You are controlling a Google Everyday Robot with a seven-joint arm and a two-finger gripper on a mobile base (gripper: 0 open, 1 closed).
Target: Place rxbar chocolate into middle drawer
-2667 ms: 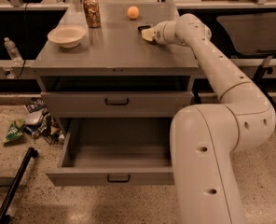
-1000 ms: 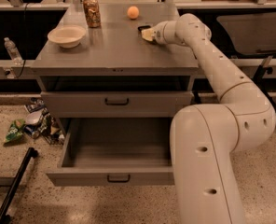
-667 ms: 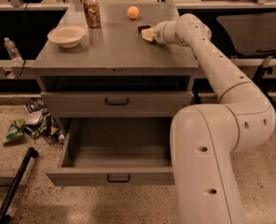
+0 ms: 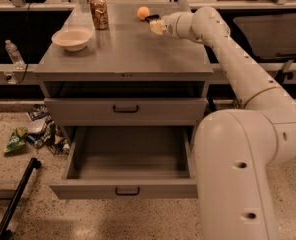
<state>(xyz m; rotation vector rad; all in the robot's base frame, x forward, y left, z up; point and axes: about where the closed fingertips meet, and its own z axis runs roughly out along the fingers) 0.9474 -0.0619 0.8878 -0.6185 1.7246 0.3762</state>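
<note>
The rxbar chocolate [image 4: 152, 18] shows as a small dark sliver at the back right of the cabinet top, right at the tip of my gripper [image 4: 156, 26] and beside an orange ball [image 4: 143, 12]. Most of the bar is hidden by the gripper, and it is held. My arm reaches in from the right over the top. The middle drawer [image 4: 88, 189] is pulled wide open below and its inside is bare. The drawer above it [image 4: 125, 109] is shut.
A white bowl [image 4: 72, 38] and a brown patterned can [image 4: 98, 6] stand at the back left of the top. My white upper arm stands close to the open drawer's right side. Wrappers [image 4: 33, 134], a bottle [image 4: 14, 54] and a black pole [image 4: 15, 199] are on the left.
My gripper has moved a little up and back in the picture, toward the orange ball. The drawer, bowl, can and ball have not moved.
</note>
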